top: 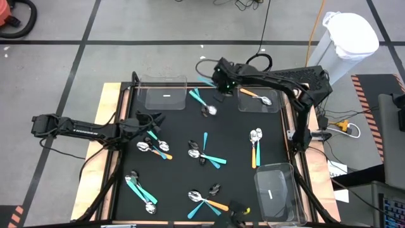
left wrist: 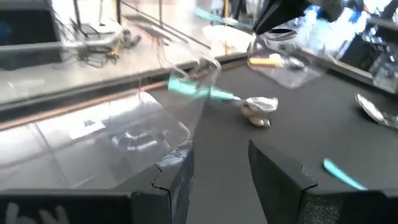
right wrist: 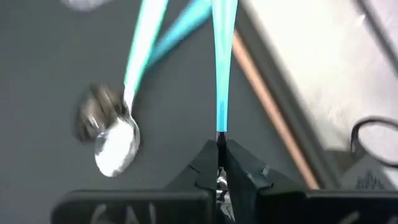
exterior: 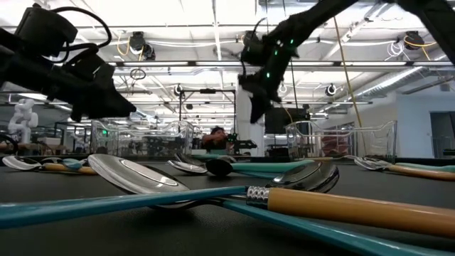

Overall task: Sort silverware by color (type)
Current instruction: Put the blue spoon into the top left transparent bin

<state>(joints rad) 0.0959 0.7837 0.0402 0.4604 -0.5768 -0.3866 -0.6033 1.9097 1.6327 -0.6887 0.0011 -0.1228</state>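
Observation:
The silverware lies scattered on the black mat [top: 234, 158]: teal-handled and orange-handled spoons in small groups, such as a crossed bunch [top: 204, 153] at the middle and an orange and teal pair [top: 255, 145] to the right. My right gripper [top: 218, 83] hangs at the mat's far edge, shut on a teal-handled utensil [right wrist: 221, 62]. Just on the near side of it, two teal spoons [top: 202, 101] lie on the mat. My left gripper [top: 152, 120] waits open at the mat's left side, nothing between its fingers [left wrist: 280, 180]. My right gripper pinches the teal utensil between its two fingers at the handle's end by the metal head [right wrist: 219, 130], which sits back between the fingers. The fingers come slanting down from above. The handle sticks out past the fingertips, in line with them, and looks lifted off the mat.
Three clear plastic bins stand on the mat: one at the far left [top: 166, 92], one at the far right [top: 258, 100] holding an orange-handled spoon, one at the near right [top: 278, 193]. A white bag-lined bin [top: 345, 44] stands on the floor beyond the table.

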